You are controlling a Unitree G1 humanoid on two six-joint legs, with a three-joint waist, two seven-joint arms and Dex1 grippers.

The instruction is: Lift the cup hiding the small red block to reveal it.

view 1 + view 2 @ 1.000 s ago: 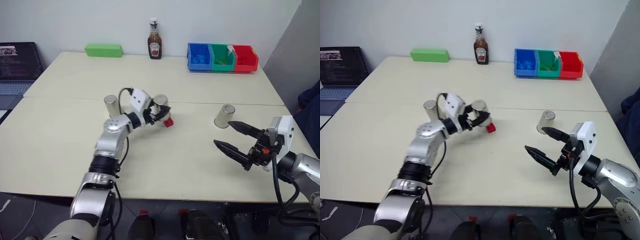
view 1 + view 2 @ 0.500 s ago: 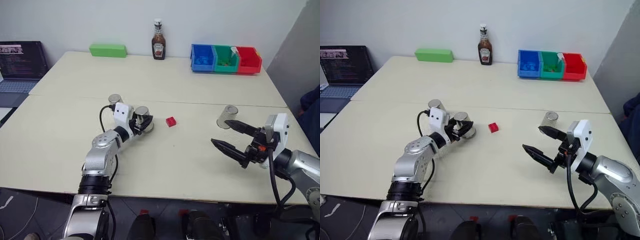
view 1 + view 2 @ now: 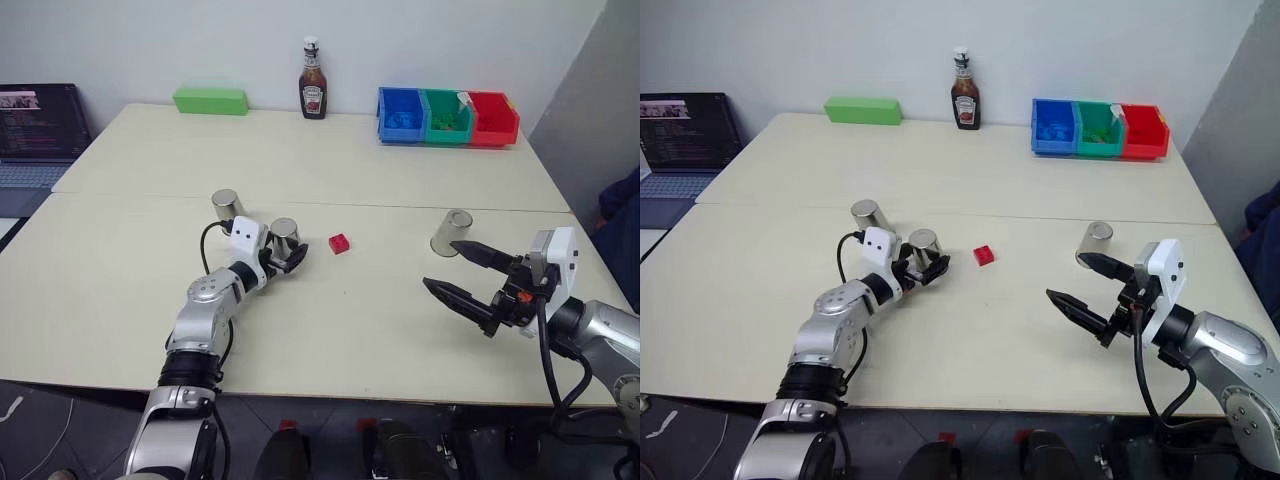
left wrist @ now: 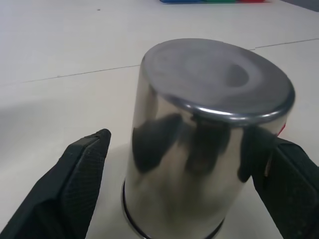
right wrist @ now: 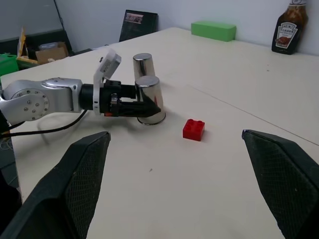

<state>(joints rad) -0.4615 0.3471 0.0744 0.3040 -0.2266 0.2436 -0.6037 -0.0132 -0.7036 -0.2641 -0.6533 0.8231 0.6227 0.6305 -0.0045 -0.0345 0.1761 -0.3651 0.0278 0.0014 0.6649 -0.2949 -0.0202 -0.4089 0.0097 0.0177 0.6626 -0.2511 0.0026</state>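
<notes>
Item 1, the cup (image 3: 286, 241): shiny silver tumbler, standing mouth down on the table (image 3: 130, 270) at centre-left. The left gripper (image 3: 287, 259) sits around it, one black finger on each side; the left wrist view shows bare table between the left finger (image 4: 75, 172) and the cup wall, so the fingers stand wide and hold nothing.

Item 2, the small red block (image 3: 339, 243): bright red studded brick, uncovered, lying on the table just beside the cup at its 3 o'clock, apart from it.

Item 3, second cup (image 3: 226, 205): same make, mouth down, near the first at its 10 o'clock, not touching.

Item 4, third cup (image 3: 450, 231): same make, mouth down, well apart toward the right side of the table, at 3 o'clock from the red block.

Item 5, right gripper (image 3: 460, 272): hovers above the table at the third cup's 6 o'clock, fingers spread wide, empty, tips pointing toward the table centre.

Item 6, ketchup bottle (image 3: 311, 93): upright at the far edge, 12 o'clock from the block.

Item 7, green box (image 3: 210, 100): flat, at the far edge, 9 o'clock from the bottle.

Item 8, three bins in a row at the far right: blue bin (image 3: 399, 112), green bin (image 3: 445, 114), red bin (image 3: 491, 116), touching side by side.

Item 9, laptop (image 3: 38, 125): open, screen lit, beyond the table's left edge.
</notes>
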